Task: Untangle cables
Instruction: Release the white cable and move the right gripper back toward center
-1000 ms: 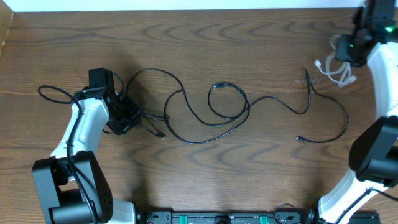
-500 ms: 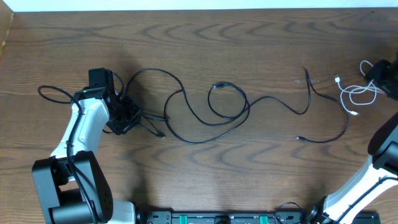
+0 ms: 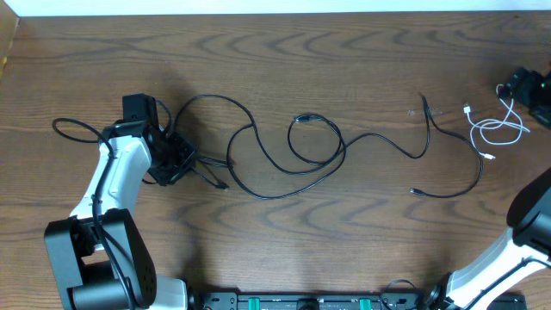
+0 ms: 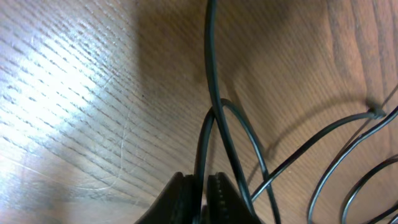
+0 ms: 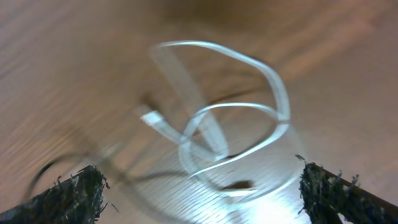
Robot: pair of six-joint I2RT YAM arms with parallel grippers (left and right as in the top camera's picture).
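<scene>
A long black cable (image 3: 297, 119) lies in loops across the middle of the wooden table. My left gripper (image 3: 176, 164) is shut on its tangled left end. In the left wrist view the fingertips (image 4: 183, 196) pinch one black strand (image 4: 211, 74), and other strands cross just to the right. A second black cable (image 3: 479, 168) curves at the right. The white cable (image 3: 495, 129) lies loose in a small coil near the right edge. My right gripper (image 3: 516, 88) hovers just above it, open. In the right wrist view the white cable (image 5: 211, 137) lies between and beyond the wide-apart jaws of the right gripper (image 5: 202, 193), touching neither.
A thicker black arm cable (image 3: 73, 129) loops left of the left arm. A black equipment rail (image 3: 301, 301) runs along the table's front edge. The table's far edge (image 3: 258, 15) meets a white strip at the top.
My right gripper has opened and let go of the white cable, which now lies on the table at the right. The right arm has swung toward the right edge. The left arm has not moved.
</scene>
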